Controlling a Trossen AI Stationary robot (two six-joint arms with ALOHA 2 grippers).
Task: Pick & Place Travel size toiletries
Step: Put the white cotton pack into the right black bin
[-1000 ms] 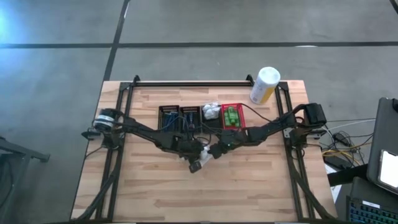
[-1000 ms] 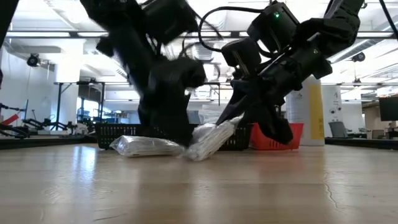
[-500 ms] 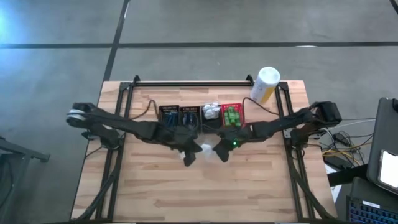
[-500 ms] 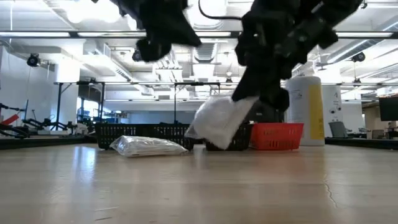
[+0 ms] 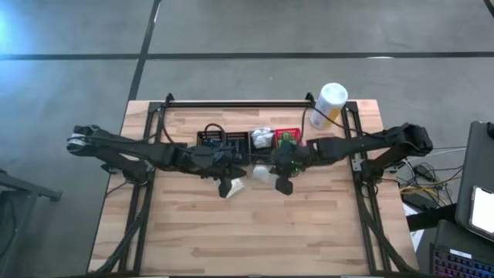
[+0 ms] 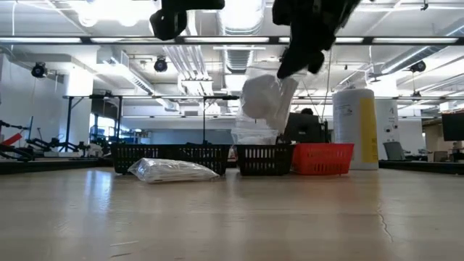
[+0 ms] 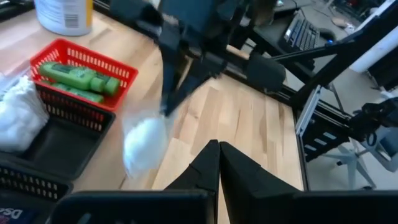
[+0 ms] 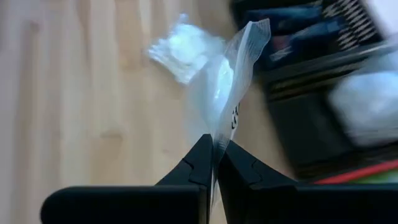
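From the high view, both arms reach in toward the middle of the table (image 5: 193,232). The right gripper (image 5: 272,174) sits just in front of the row of baskets with a white puffy bundle (image 5: 262,174) pinched in it, and the left gripper (image 5: 228,185) is right next to it, fingers together with nothing in them. A second white bundle (image 5: 237,186) lies on the wood beside the left gripper.

Low view: the held bundle (image 6: 262,98) hangs up in the air over the black basket (image 6: 264,158), which already has more white bundles in it. The loose one (image 6: 174,170) lies flat on the tabletop in front of the long black basket (image 6: 170,154). Red basket (image 6: 322,158) and the tall white-and-yellow canister (image 6: 355,129) are off to the side.

Left wrist view: its own fingers (image 7: 208,163) are pressed shut, empty. Green bottles (image 7: 78,79) sit in the red basket.

Right wrist view: fingers (image 8: 205,157) clamped on the bundle's clear wrapper.
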